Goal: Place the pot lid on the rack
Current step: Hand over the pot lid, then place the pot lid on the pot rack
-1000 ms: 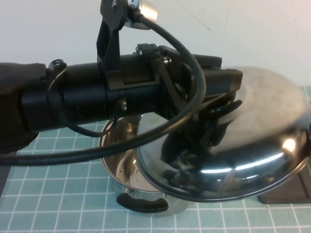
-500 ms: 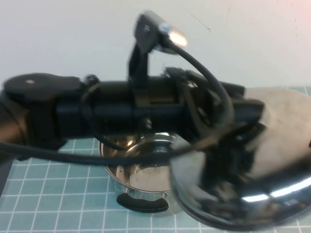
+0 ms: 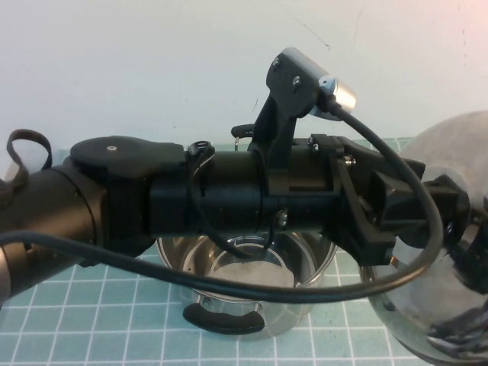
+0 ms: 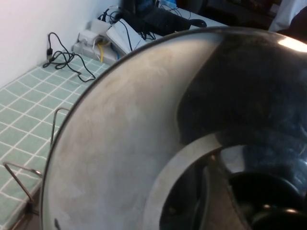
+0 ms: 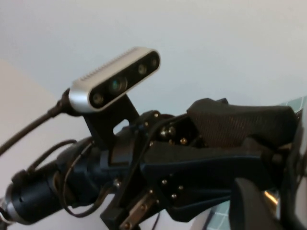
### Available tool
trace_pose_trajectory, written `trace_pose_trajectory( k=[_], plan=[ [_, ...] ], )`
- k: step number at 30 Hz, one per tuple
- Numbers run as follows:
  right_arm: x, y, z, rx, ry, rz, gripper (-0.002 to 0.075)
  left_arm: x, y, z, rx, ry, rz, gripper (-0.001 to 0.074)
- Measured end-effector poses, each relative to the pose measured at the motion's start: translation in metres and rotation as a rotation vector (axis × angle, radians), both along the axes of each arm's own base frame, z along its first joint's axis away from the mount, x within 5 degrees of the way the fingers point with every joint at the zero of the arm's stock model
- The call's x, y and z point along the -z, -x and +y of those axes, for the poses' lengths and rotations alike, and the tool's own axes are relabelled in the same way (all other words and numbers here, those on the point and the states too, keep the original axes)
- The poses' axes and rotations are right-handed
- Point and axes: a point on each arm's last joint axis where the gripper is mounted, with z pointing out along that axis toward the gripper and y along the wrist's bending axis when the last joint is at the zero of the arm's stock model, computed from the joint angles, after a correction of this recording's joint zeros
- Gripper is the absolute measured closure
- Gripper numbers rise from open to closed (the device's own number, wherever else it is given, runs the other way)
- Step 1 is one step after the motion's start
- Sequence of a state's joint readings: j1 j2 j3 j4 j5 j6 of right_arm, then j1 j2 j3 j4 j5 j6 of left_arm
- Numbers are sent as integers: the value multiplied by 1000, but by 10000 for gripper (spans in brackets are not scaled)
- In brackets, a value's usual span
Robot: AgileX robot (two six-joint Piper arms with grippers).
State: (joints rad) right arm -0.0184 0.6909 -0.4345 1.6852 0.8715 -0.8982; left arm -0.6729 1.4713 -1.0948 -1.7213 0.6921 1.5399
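High view first, left to right: my left arm reaches flat across the frame, forearm level, wrist camera standing up off it, and the left gripper [image 3: 450, 210] sits at the far right, buried against the pot lid [image 3: 435, 305]. I judge its jaws pinched on the lid's knob, since the lid hangs in the air off them, tilted with its dome toward the camera; the fingertips themselves are hidden. Below the forearm, back from the jaws, the open pot [image 3: 244, 278] sits on the green grid mat [image 3: 91, 305].

In the left wrist view the lid [image 4: 144, 143] fills nearly everything, and just past its rim I see thin upright wires of the rack [image 4: 24, 187], so the slot is close beyond the jaws.

My worry: the lid is big, shiny and held at its centre. It could swing or twist in the pinch, clip a wire instead of dropping between two, or shove the light rack aside.

The right gripper is closed on the lid too; its wrist camera shows its fingers at the lower right and looks across at my left arm [image 5: 201, 158].
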Motion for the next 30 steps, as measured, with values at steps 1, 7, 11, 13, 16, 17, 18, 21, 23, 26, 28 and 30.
trace_pose_trajectory(
  k=[1,7,11,13,16,17,18,21,23,26,28,30],
  plan=[
    [0,0,0,-2,15,-20,593,0,0,0,-1,-1,-4,414],
    [-13,-1,0,-9,174,-190,595,-1,0,0,6,-17,-115,390],
    [-39,0,-1,-13,358,-313,596,-1,0,0,-6,-54,-188,270],
    [-49,1,-2,-12,454,-336,596,-6,2,4,-36,-63,-222,239],
    [-58,1,-8,15,617,-328,596,-22,4,16,-129,-73,-283,264],
    [-59,1,-11,31,664,-318,596,-29,6,21,-168,-89,-318,295],
    [-58,0,-13,47,697,-307,596,-35,8,28,-211,-106,-349,351],
    [-53,-4,-21,100,801,-257,596,-54,16,47,-322,-142,-430,591],
    [-47,-11,-26,121,852,-214,596,-66,24,59,-359,-150,-486,668],
    [-39,-27,-29,129,875,-155,596,-80,41,72,-356,-140,-523,714],
    [-33,-40,-30,131,878,-122,596,-85,52,77,-328,-137,-526,725],
    [-26,-53,-32,125,888,-90,596,-87,61,81,-290,-145,-516,731]
  ],
)
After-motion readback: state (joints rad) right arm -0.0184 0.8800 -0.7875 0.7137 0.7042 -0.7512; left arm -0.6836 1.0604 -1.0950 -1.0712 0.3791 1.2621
